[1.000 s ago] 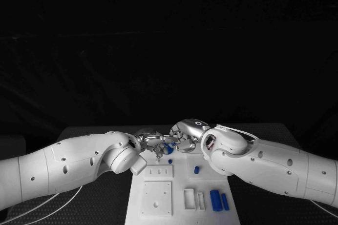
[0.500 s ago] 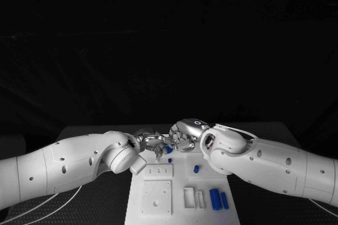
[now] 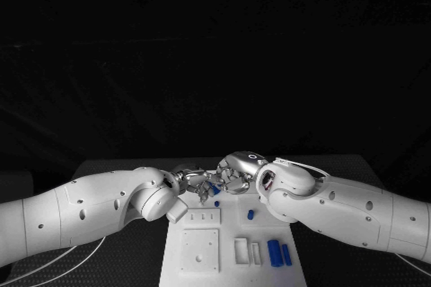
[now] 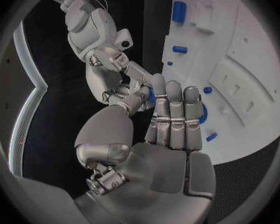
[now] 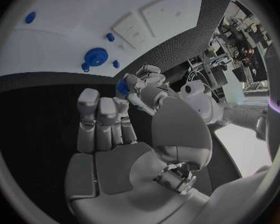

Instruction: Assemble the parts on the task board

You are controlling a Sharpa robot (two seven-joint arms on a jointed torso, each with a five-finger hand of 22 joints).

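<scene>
Head view: both hands meet above the far end of the task board [image 3: 202,262].
Left hand [image 3: 190,178] fingers pinch a small blue part [image 3: 215,189]; right hand [image 3: 235,175] fingers are curled mostly shut, at the same part.

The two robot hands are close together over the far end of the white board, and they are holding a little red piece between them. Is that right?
Not quite: the piece is blue, not red. The head view shows it between the left hand and the right hand, which do meet over the far end of the white board. The right wrist view shows the blue piece at the left hand's fingertips too.
</scene>
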